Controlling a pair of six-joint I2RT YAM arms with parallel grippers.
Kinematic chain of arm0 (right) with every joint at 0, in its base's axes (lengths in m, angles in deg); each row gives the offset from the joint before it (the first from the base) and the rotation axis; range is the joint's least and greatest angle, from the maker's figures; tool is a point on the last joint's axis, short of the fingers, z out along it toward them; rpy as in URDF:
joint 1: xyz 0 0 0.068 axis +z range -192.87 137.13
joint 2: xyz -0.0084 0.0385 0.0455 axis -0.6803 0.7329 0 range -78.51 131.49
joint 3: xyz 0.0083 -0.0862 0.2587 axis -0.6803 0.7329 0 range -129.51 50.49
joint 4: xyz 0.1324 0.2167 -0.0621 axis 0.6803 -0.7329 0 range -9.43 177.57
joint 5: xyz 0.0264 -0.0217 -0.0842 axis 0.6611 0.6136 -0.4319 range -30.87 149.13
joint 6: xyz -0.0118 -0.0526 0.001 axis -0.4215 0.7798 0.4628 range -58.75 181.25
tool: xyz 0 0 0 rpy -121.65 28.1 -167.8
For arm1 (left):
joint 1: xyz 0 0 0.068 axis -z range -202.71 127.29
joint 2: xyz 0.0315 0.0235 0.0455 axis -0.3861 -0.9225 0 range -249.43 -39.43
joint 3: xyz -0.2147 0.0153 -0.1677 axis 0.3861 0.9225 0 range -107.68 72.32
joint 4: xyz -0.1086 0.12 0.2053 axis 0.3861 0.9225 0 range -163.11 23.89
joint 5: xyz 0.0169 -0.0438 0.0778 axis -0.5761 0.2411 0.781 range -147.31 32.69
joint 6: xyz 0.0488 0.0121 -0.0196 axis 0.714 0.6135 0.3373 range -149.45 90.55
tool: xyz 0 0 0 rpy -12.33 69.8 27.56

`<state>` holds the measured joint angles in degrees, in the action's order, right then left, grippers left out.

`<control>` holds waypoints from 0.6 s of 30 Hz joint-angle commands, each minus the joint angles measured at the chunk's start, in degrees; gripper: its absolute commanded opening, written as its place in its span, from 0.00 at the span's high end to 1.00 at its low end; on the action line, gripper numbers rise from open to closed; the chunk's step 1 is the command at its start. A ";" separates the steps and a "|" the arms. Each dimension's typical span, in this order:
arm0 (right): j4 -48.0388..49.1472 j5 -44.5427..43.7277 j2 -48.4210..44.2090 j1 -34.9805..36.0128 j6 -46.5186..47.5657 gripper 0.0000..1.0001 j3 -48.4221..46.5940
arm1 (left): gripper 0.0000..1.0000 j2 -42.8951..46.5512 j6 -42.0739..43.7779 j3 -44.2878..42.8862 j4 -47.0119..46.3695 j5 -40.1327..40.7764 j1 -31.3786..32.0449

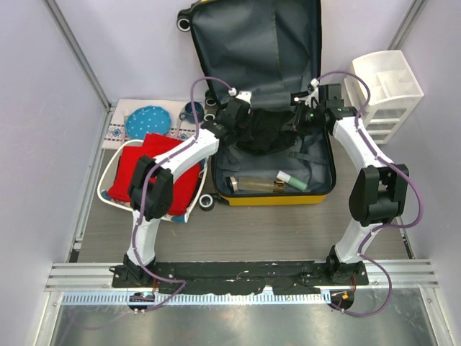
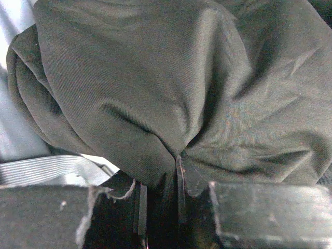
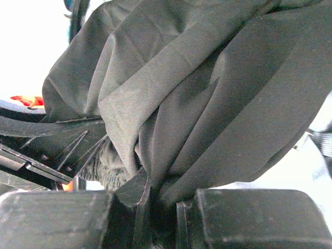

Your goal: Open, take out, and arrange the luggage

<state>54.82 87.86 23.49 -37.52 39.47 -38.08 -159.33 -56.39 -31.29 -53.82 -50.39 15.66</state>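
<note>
Luggage (image 1: 259,50) open at table's back centre, lid propped up. Both claws over its lower shell. Left gripper (image 2: 161,207) nearly closed, pinching dark garment (image 1: 263,130). Right gripper (image 3: 163,207) likewise, pinching garment's other side. Bottle (image 1: 252,184) label too small to read.

- The grey wood-grain table (image 1: 288,231) before me carries everything.
- The luggage (image 1: 252,43) lies open at the middle, its lid reaching the back edge.
- A white tray (image 1: 101,184) sits to my left, just beside the luggage.
- A patterned mat (image 1: 117,132) lies behind the tray.
- A white drawer unit (image 1: 385,94) stands at my far right.
</note>
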 commanded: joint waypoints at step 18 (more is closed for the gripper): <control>14.11 -9.47 -4.36 32.25 -11.53 0.99 -11.69 | 1.00 42.36 12.34 20.62 11.38 -8.85 -19.29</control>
<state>62.40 81.80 18.96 -12.26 30.47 -44.27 -124.90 -46.97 -15.31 -43.63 -56.21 -0.47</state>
